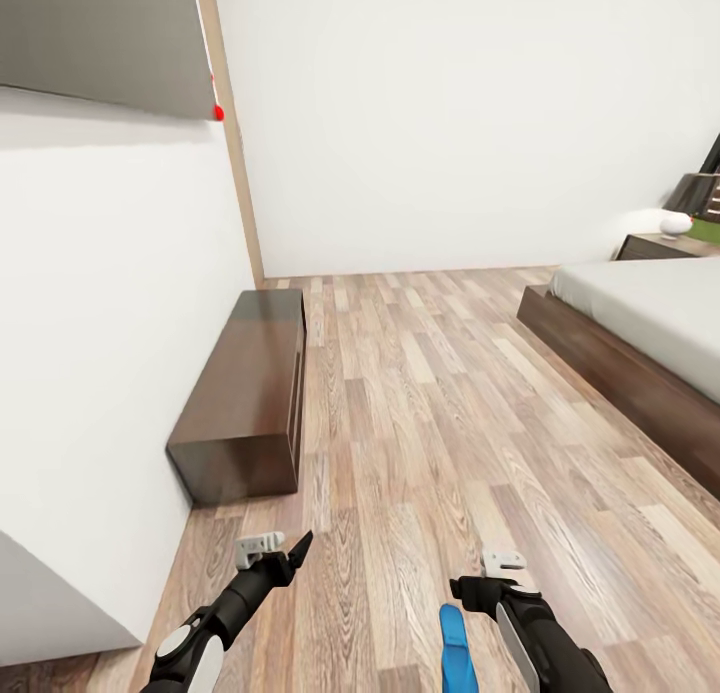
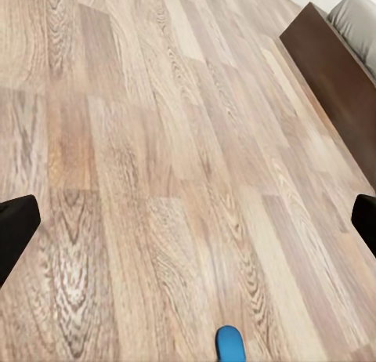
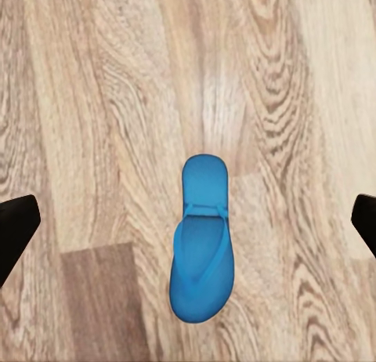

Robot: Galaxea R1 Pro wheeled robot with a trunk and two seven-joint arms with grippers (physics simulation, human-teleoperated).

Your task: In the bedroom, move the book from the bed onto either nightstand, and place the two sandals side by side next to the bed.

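Fingers of right gripper (image 3: pixel 188 221) spread wide, empty, straddling sandal (image 3: pixel 201 248) flat on floor (image 3: pixel 94 103): pre-grasp alignment. Left gripper (image 2: pixel 188 221) likewise wide, empty.

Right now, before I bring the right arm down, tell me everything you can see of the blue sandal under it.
The bright blue flat flip-flop sandal lies sole-down on the light wood-plank floor, straps up. It is one uniform blue with a matte, rubbery look: a rounded heel, a wider toe end and a thin Y-shaped strap meeting near the toe. It sits centred between the right gripper's jaws, which are wide apart and not touching it. In the head view it shows beside that arm, well short of the bed. Nothing but the floor touches it.
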